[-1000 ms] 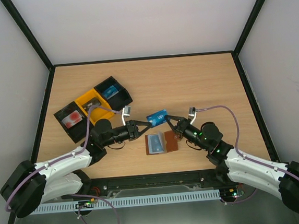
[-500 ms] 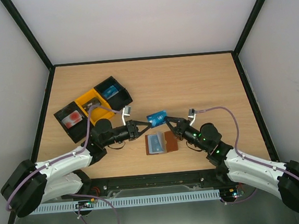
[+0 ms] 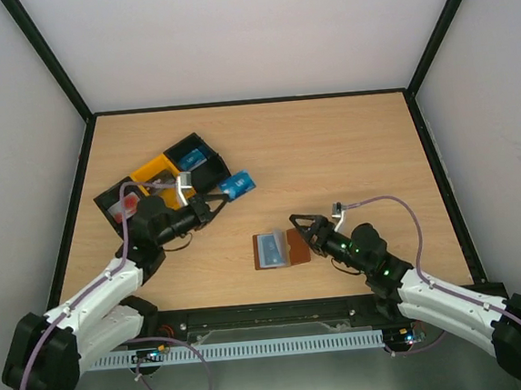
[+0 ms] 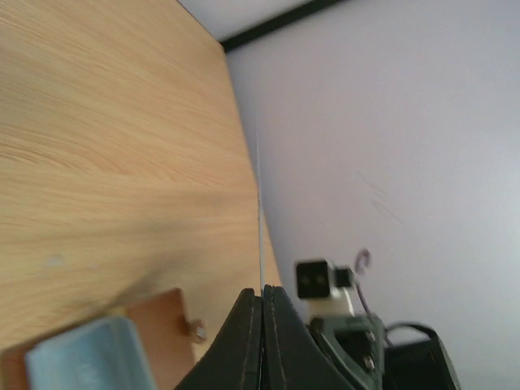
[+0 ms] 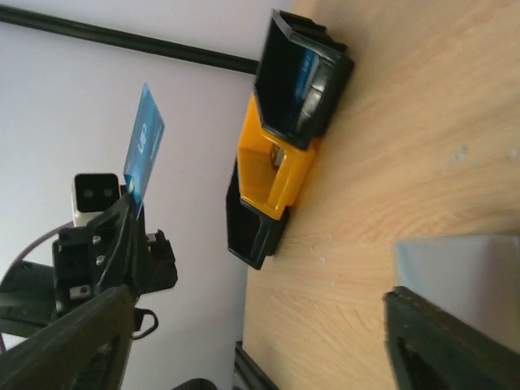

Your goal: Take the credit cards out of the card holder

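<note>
A blue credit card (image 3: 238,185) is being held clear of the counter (image 3: 347,142) by the left end effector (image 3: 219,197), whose jaws are being pressed shut on the card's near edge. In the left wrist view the card is being seen edge-on, as a thin line rising from the closed fingertips (image 4: 244,325). It is being held just beside the far black tray (image 3: 223,169), in which another blue card (image 3: 193,157) is lying. A pale card with a red patch (image 3: 126,204) is lying in the near black tray (image 3: 107,197), and a yellow tray (image 3: 159,167) is sitting between the two. The card holder (image 3: 281,248) is lying open on the counter, pale pockets up, well apart from the held card. The right end effector (image 3: 301,224) is being held wide open and empty just beside the holder's brown flap.
</note>
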{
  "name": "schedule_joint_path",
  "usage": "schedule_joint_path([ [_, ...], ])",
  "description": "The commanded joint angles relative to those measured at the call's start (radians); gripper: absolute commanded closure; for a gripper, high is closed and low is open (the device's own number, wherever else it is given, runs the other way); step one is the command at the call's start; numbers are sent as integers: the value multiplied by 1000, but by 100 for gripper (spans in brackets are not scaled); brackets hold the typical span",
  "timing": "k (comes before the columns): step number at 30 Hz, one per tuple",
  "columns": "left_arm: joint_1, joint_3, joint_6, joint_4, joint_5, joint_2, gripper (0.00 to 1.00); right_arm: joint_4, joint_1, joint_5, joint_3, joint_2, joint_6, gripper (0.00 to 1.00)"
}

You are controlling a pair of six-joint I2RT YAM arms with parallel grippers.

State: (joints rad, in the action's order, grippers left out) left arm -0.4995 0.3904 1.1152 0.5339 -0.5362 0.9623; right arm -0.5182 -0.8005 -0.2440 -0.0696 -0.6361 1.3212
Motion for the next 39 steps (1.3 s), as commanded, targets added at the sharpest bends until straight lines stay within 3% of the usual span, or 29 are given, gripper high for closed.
schedule_joint_path([
  [1,142,62,-131,-206,-47,-26,97,10,-4,-43,13,-5,-27,10],
  [2,174,79,-154,-241,-47,-27,97,24,-4,-51,4,-10,-44,2],
  [7,321,198,-291,-417,-32,46,97,124,-4,-64,-43,-32,-130,2],
  [15,475,384,-422,-531,-36,304,97,150,-4,-49,-43,-52,-179,2],
  [27,500,670,-480,-696,102,602,97,208,-4,-25,-76,-48,-245,2],
  [39,499,758,-395,-618,68,800,97,288,-4,3,-87,-5,-275,2],
])
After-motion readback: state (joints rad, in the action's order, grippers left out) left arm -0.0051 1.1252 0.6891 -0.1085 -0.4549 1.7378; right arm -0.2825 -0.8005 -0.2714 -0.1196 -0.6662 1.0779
